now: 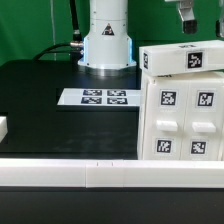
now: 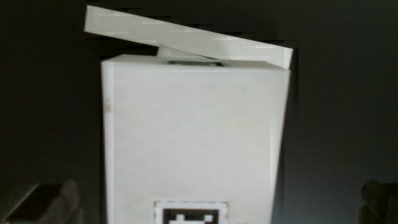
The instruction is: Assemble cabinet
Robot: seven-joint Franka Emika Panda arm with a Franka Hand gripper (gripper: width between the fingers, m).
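Nearest the exterior camera, a long white rail runs along the front edge of the black tabletop, spanning the whole width of that view. Just behind it, on the exterior view's right, stands the cabinet. It is a large upright white box with four square tags and two small drawer-like blocks on its facing side, and its base sits close to the rail. A white top panel with its own tag lies across the box, tilted, one edge jutting past the box's side. The wrist view shows the same panel askew, its corner overhanging. The gripper hangs well above the cabinet at the frame's upper edge, touching nothing. In the wrist view its fingers are dim shapes spread wide on either side of the box, holding nothing. Open dark tabletop reaches to the exterior view's left, where a small white block sits at the frame's border. Further back, the marker board lies flat before the arm's base.
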